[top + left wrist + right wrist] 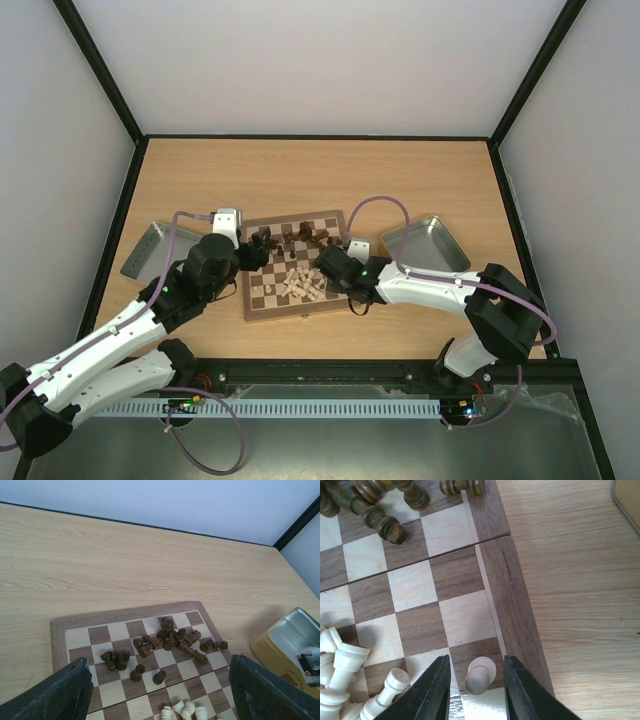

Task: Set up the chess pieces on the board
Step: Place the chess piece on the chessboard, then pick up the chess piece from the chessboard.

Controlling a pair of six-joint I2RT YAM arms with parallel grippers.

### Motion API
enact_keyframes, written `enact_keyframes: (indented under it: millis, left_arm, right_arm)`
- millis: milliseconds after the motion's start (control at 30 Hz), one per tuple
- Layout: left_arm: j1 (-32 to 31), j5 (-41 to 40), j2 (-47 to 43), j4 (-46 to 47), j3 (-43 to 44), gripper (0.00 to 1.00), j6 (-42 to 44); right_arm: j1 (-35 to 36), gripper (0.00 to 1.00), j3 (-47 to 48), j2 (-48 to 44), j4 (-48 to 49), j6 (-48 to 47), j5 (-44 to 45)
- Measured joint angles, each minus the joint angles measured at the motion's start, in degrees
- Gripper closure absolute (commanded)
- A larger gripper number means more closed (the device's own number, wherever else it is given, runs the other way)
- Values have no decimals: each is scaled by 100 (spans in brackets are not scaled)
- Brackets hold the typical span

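The right end effector (476, 669) hangs low over the corner of the board (516, 595), its jaws parted around one pale pawn (480, 676). The pawn stands upright on a dark square at the board's edge, and a slim gap shows on each side of it, so neither finger (437, 690) is pressing it. Off to that end effector's left lies a loose huddle of other pale pieces (340, 667), most of them tipped over. Ahead of it, dark pieces (380, 517) lie on their sides.

The left end effector (160, 661) hovers above the opposite side of the board with its jaws spread wide and nothing between them. Ahead of it and below, the dark pieces sprawl in a heap across several squares, a few upright. Beyond them stretches the bare wooden surface (125, 555). A grey tray (150, 250) sits outside each arm.
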Motion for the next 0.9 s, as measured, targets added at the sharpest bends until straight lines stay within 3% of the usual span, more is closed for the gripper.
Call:
enact_keyframes:
  millis: [333, 900]
  left_arm:
    - [0, -61, 4, -133, 72, 23, -15]
    - [2, -562, -352, -369, 450, 20, 116]
  right_arm:
    - [0, 65, 645, 59, -131, -367, 50]
    - [184, 63, 2020, 1550, -129, -1486, -754]
